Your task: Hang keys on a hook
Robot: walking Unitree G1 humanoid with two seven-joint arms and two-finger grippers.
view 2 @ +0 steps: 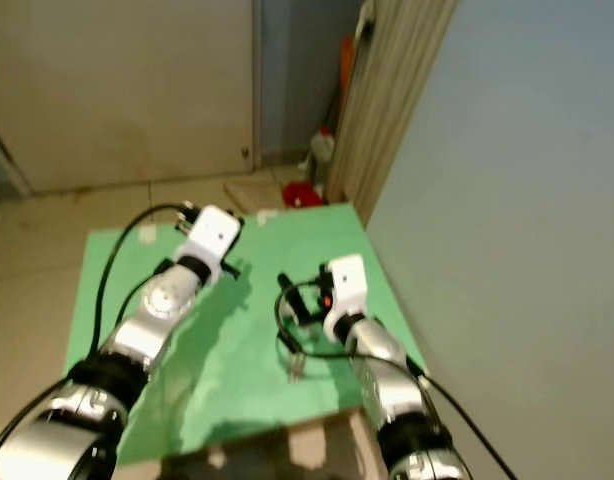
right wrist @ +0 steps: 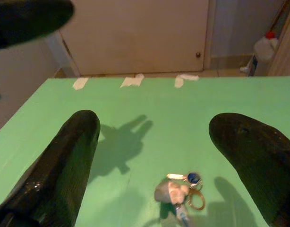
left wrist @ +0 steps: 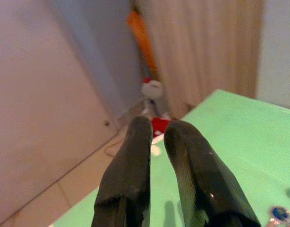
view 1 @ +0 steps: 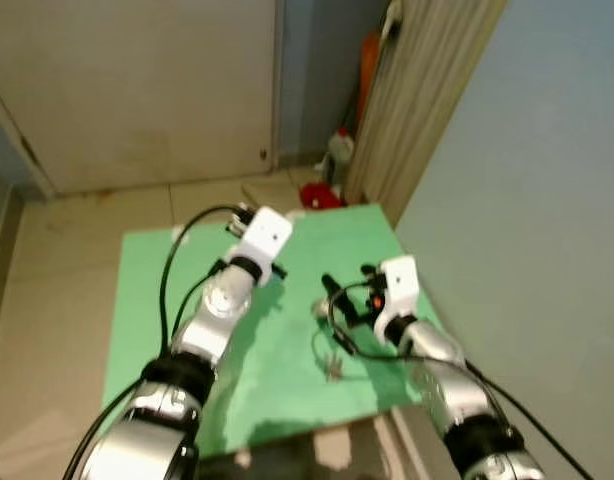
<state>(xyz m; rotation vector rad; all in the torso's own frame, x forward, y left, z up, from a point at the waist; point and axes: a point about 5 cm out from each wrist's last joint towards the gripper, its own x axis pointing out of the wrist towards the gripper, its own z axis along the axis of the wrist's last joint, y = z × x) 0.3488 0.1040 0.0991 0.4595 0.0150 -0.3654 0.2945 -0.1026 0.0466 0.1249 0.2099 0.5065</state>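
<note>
Left pincer (left wrist: 157, 130) is up over the far-left part of the green table (view 1: 147, 300), fingers nearly together with a thin gap, clenched on nothing, pointing toward the far edge. Beyond that edge: white spray bottle with red cap (left wrist: 152, 90) and a red object (left wrist: 160, 125) on the floor by a beige curtain (view 1: 427, 90).

Keys (right wrist: 180, 189) lie flat on the table near its front-right area, a small bunch with a gold ring and a blue tag, just ahead of the right pincer (right wrist: 154, 130). Right pincer is released, fingers spread wide, hovering above the table with the keys between and below the fingertips, not touching them.

Three tape strips (right wrist: 133, 81) sit along the table's far edge.
</note>
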